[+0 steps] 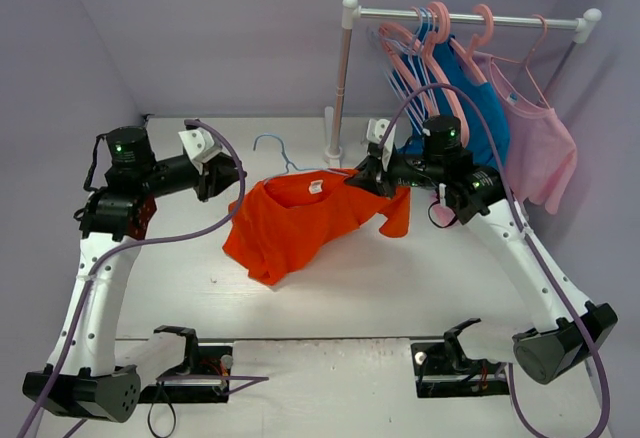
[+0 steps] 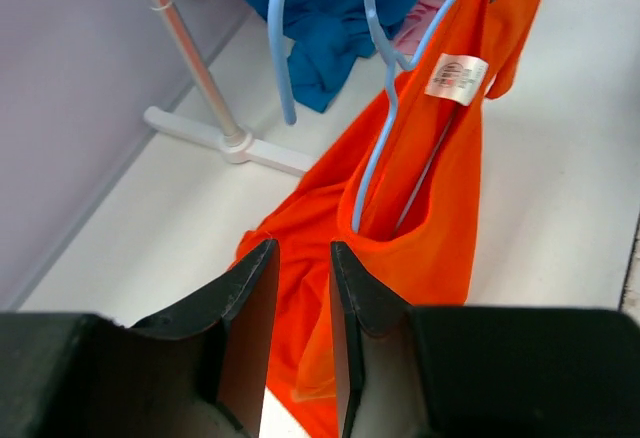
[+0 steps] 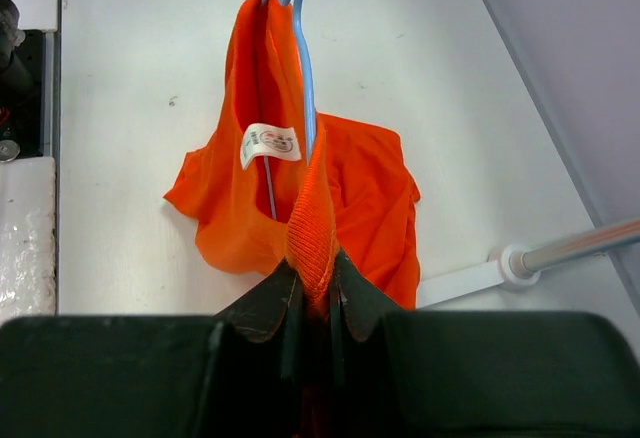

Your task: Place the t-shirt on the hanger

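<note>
Table (image 1: 400,288); wrist-only: hanger (image 2: 373,158) inside t-shirt (image 2: 430,248)

Orange t-shirt (image 1: 300,223) bunched, light-blue hanger (image 3: 304,58) through neck

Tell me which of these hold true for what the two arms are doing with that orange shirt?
1. The right gripper pinches the t-shirt at its collar. True.
2. The hanger hangs on the rail. False: it is off the rail, partly inside the t-shirt's neck opening.
3. The left gripper is clamped on the t-shirt. False: its jaws stand apart, with nothing pinched.
4. A blue shirt and a pink top hang on the rail. True.
</note>
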Action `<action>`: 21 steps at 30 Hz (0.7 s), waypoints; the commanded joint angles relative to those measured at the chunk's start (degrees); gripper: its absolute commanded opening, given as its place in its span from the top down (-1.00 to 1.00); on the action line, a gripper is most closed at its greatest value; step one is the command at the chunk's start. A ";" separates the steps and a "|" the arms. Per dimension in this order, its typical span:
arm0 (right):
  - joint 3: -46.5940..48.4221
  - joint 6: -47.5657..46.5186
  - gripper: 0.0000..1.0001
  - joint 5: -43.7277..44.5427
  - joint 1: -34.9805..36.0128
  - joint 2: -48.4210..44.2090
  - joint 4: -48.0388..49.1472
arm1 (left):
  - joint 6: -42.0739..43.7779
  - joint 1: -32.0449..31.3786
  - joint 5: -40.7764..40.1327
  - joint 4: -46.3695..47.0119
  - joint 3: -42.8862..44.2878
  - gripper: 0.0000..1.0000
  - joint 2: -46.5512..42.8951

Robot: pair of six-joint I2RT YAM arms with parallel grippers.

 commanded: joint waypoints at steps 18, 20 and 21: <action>34.62 16.71 1.00 17.28 -1.24 7.49 17.50 | -16.44 0.83 -52.74 5.30 20.75 0.53 -4.10; 38.12 17.67 1.00 20.93 -1.24 8.51 20.47 | -16.53 0.90 -53.74 5.20 21.37 0.53 -4.42; 40.18 17.62 1.00 21.89 -1.24 9.04 21.01 | -16.53 0.84 -53.80 5.25 21.55 0.53 -4.60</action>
